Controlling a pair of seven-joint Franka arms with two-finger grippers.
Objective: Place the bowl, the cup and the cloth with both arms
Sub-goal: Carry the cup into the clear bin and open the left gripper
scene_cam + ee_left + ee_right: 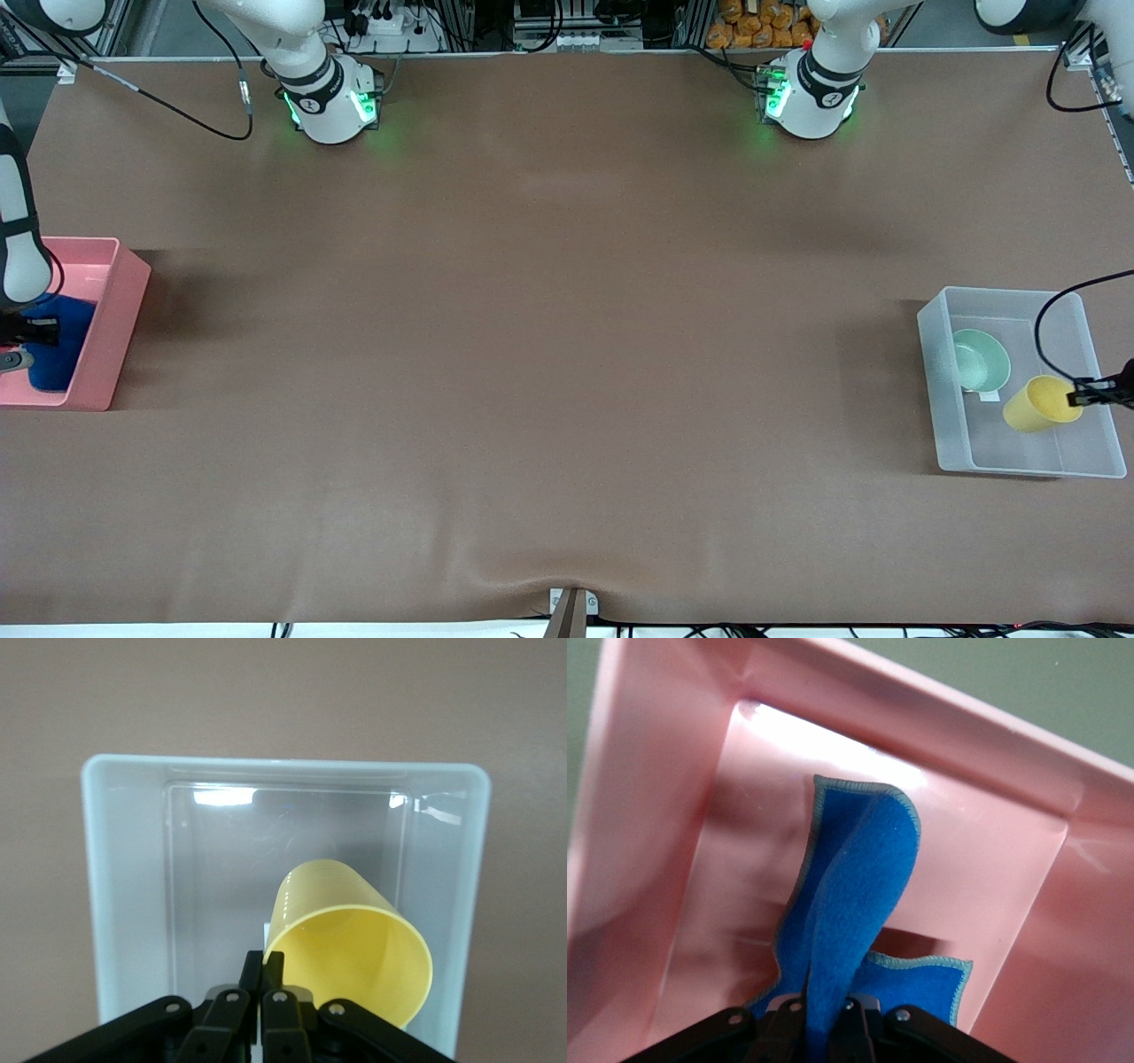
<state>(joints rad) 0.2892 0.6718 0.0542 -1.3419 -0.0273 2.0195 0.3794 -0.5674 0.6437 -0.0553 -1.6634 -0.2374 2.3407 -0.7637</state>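
Tabletop [567, 354] inspected: bare between two bins. Pink bin [115, 310] at my right arm's end; clear bin [939, 390] at my left arm's end. Cloth [58, 341]: clamped in my right gripper [824, 1014], jaws clenched on it, hanging into the pink bin, not yet let go. Bowl [982, 359]: resting in the clear bin, placement judged complete. Cup [1038, 404]: tilted over the clear bin, nearer the front camera than the bowl, its rim pinched by my left gripper [259, 992]. Outstanding: release of cloth and cup.
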